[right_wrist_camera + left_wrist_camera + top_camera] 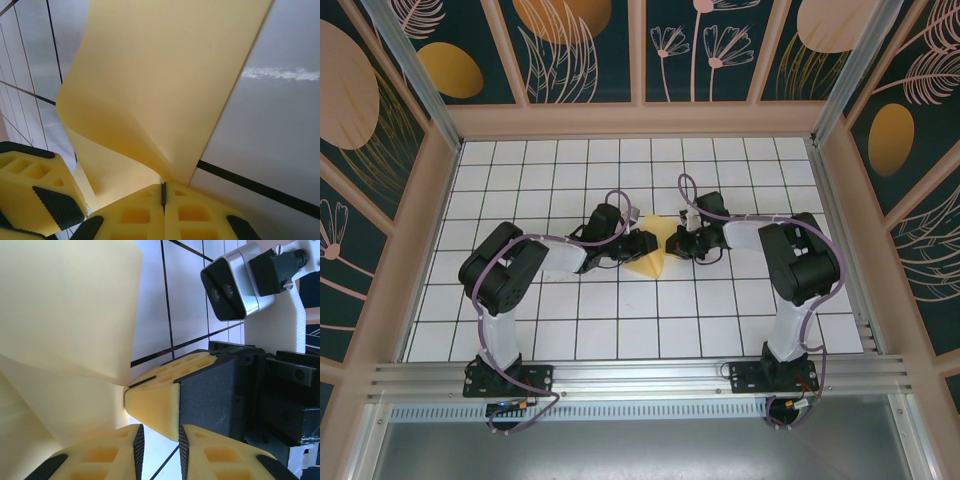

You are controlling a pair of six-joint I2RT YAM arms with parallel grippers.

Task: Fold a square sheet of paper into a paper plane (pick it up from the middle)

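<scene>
The sheet (150, 90) is located at the middle of the table (570, 330), between the two grippers, which are set tip to tip there. The right gripper (163, 194) is clenched, and the sheet is pinched in the seam between its pads, at the point where two curved flaps of paper meet. From that pinch the paper is seen rising in a smooth bow, with the tiles visible beside it. The left gripper (159, 450) is presented from the opposite side with its jaws set a little apart. No paper is seen inside the gap, and the tip of a right gripper finger is seen just at its mouth, so the left gripper is judged to be released rather than grasping. In the top view a pale triangular part of the sheet is seen on the near side of the grippers, and a smaller part on the far side. Progress is judged to be early: the pick-up from the middle is taken as done, since the sheet is held near its centre and bowed off the table, but no pressed crease is shown anywhere, only soft curves. No pointed nose, centre crease or wings can be identified, so the plane is not yet formed. The first fold is judged to be the step in hand; the flattening of that fold, the nose folds and the wing folds are left to be done
</scene>
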